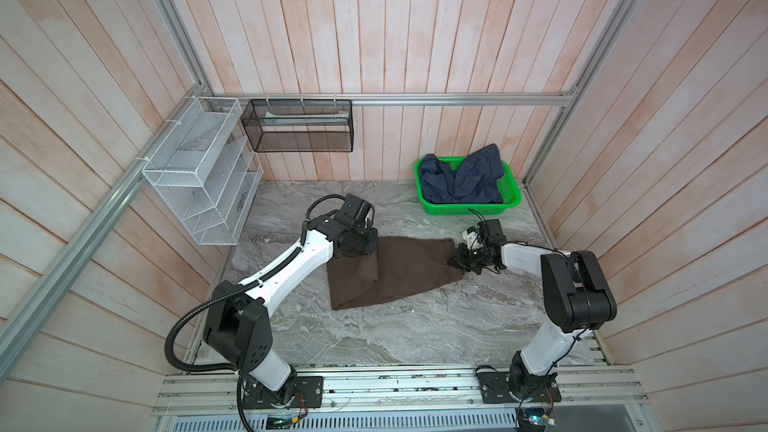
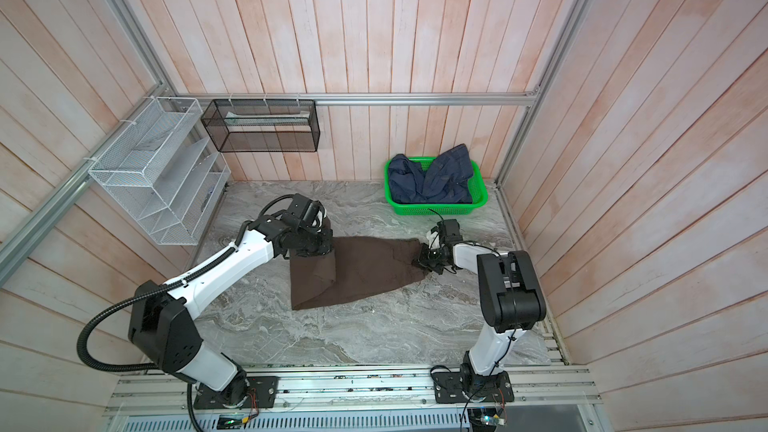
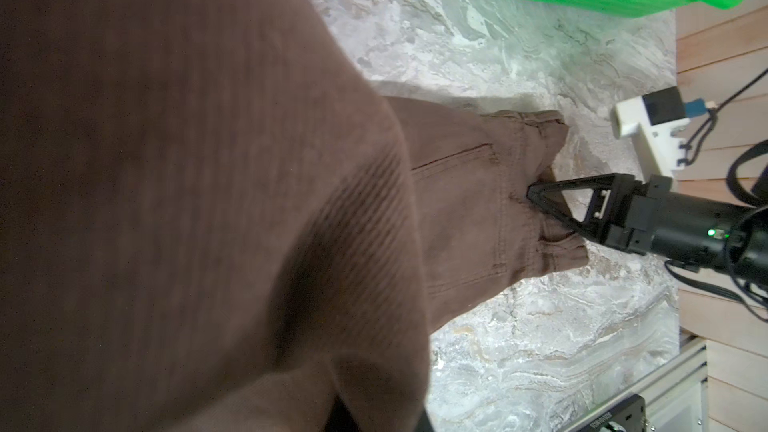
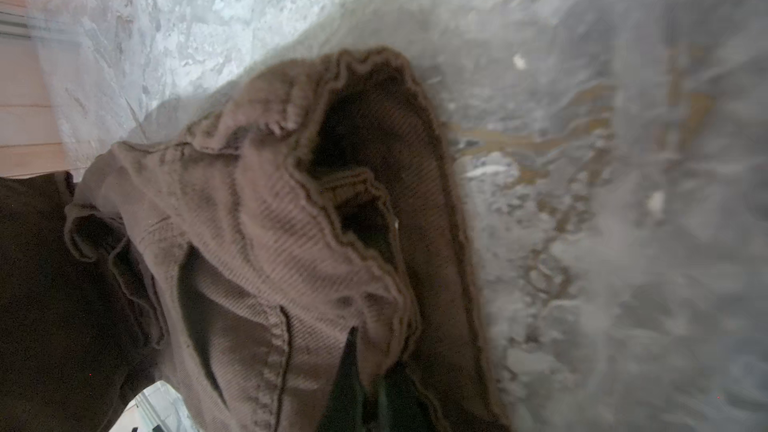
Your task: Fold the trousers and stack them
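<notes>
Trousers (image 1: 399,272) only partly folded: left tool (image 1: 365,254) clamped on their lifted cloth, right tool (image 3: 535,198) pinching the waistband (image 3: 544,135) beneath it; stacking remains

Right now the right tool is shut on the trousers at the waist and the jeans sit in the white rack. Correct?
Wrong on the jeans: they lie in the green basket at the back right, as both top views show. The rest stands: the right tool is shut on the trousers at the waist, clear in the left wrist view.
</notes>
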`<state>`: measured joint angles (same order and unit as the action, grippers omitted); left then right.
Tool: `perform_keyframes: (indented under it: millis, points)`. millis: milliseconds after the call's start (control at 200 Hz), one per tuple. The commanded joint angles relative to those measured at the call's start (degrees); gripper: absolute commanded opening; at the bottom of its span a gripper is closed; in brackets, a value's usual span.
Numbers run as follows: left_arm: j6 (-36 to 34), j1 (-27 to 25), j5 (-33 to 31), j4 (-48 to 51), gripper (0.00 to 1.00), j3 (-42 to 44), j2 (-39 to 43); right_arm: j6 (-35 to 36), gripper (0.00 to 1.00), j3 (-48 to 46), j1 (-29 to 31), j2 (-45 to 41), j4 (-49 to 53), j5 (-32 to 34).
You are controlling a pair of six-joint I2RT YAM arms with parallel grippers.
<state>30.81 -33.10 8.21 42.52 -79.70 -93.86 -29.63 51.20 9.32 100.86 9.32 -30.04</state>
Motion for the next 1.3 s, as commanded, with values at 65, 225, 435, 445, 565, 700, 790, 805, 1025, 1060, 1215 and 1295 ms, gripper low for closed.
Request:
perform_keyframes:
  millis: [65, 225, 435, 445, 565, 700, 790, 805, 1025, 1060, 1215, 1295]
  points:
    - [2.25, -4.97, 2.13, -4.17, 0.00, -7.47, -6.97, -0.98, 0.05, -3.42, 1.53, 0.90, 0.89, -2.22]
    - [2.46, -8.82, 3.36, -3.90, 0.00, -15.35, -15.21, -1.74, 0.05, -4.31, 1.82, 0.92, -0.58, -3.87]
    - [2.74, -11.96, 4.70, -2.58, 0.00, -24.71, -23.75, -2.19, 0.05, -4.88, 1.87, 0.22, -1.35, -4.90]
    - [2.76, -12.02, 4.78, -2.50, 0.00, -25.02, -24.00, -2.26, 0.05, -4.88, 1.85, 0.15, -1.37, -4.91]
    - [3.03, -13.17, 5.97, -2.10, 0.00, -29.16, -27.95, -2.37, 0.05, -5.06, 1.84, -0.04, -1.62, -5.40]
    - [3.10, -14.22, 6.53, -0.71, 0.00, -33.61, -32.07, -2.45, 0.06, -5.14, 1.84, -0.37, -1.76, -5.62]
    - [3.46, -14.40, 6.41, -0.57, 0.00, -35.49, -34.16, -2.45, 0.05, -5.15, 1.84, -0.66, -1.76, -5.60]
    - [3.54, -14.38, 6.22, -0.36, 0.00, -35.91, -34.44, -2.45, 0.05, -5.23, 1.86, -0.74, -1.76, -5.58]
    - [3.82, -14.36, 5.89, 0.66, 0.00, -39.83, -38.15, -2.45, 0.09, -5.32, 1.84, -2.12, -1.41, -5.43]
    - [3.87, -14.37, 6.10, 0.65, 0.00, -40.41, -38.45, -2.45, 0.10, -5.24, 1.85, -2.35, -1.18, -5.26]
    - [4.09, -14.36, 6.55, 0.18, 0.01, -41.74, -38.85, -2.45, 0.19, -4.76, 1.63, -4.27, 0.11, -3.91]
    - [4.09, -14.29, 6.53, 0.32, 0.00, -42.52, -38.98, -2.45, 0.21, -4.47, 1.32, -5.72, 0.76, -2.97]
